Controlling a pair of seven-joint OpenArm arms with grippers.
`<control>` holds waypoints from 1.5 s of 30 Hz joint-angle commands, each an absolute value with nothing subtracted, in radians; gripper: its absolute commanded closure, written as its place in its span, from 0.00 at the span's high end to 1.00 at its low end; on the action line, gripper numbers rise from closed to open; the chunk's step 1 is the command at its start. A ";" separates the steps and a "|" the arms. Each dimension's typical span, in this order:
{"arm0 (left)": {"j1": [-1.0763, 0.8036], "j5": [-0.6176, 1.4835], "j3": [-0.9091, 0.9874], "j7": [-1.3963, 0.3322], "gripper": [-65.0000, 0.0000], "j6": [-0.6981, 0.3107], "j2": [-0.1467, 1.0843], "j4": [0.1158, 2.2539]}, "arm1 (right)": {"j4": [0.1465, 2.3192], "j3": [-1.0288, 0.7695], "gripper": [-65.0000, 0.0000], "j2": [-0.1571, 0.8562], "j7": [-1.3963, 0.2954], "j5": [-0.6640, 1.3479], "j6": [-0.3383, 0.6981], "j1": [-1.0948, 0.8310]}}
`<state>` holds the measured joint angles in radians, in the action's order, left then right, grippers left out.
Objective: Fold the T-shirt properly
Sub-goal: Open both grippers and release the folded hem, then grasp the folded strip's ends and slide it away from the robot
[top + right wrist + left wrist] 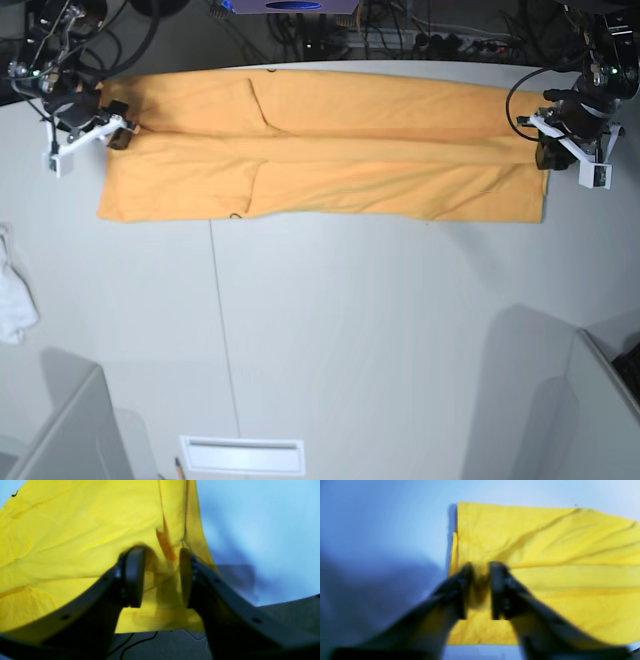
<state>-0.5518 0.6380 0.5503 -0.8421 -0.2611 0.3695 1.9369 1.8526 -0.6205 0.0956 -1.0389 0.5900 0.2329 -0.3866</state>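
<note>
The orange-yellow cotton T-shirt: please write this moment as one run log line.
item: orange-yellow cotton T-shirt, long folded band on white table | left pincer: open over one end | right pincer: open over other end

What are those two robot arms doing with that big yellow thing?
They are folding a T-shirt on a white table. It lies stretched into a long band. The left gripper is at one end and the right gripper at the other, each with its fingers apart around the cloth.
</note>
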 commanded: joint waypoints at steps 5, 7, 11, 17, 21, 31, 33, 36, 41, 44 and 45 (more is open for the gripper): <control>-0.550 0.651 0.561 -0.823 0.61 -0.257 0.387 1.959 | 1.893 -0.688 0.37 0.107 -1.021 0.598 0.236 -0.384; -0.545 0.653 0.562 -0.823 0.67 -0.257 0.386 1.959 | 1.934 -0.700 0.37 0.110 -1.021 0.598 0.240 -0.383; -0.490 0.654 0.561 -0.823 0.62 -0.257 0.352 1.960 | 2.000 -0.674 0.32 0.110 -1.021 0.604 0.243 -0.358; -0.395 0.613 0.550 -0.823 0.00 -0.254 0.291 1.882 | 1.910 -0.545 0.00 0.107 -1.023 0.598 0.242 -0.306; -0.392 0.513 0.550 -0.820 0.00 -0.255 0.275 1.794 | 1.810 -0.527 0.00 0.102 -1.021 0.596 0.240 -0.311; -0.243 0.360 0.449 -0.817 0.00 -0.254 0.255 1.529 | 1.511 -0.529 0.00 0.142 -0.918 0.446 0.232 -0.168; -0.220 0.341 0.444 -0.817 0.00 -0.254 0.242 1.494 | 1.451 -0.536 0.00 0.142 -0.891 0.380 0.236 -0.128; -0.165 0.329 0.446 -0.817 0.00 -0.254 0.237 1.449 | 1.376 -0.529 0.00 0.143 -0.823 0.323 0.237 -0.062; -0.087 0.331 0.438 -0.822 0.00 -0.252 0.237 1.414 | 1.231 -0.527 0.00 0.145 -0.762 0.251 0.240 0.073; -0.053 0.331 0.438 -0.822 0.00 -0.252 0.237 1.389 | 1.164 -0.526 0.00 0.145 -0.723 0.202 0.242 0.137; -0.048 0.331 0.438 -0.823 0.00 -0.252 0.237 1.385 | 1.145 -0.526 0.00 0.145 -0.710 0.197 0.242 0.153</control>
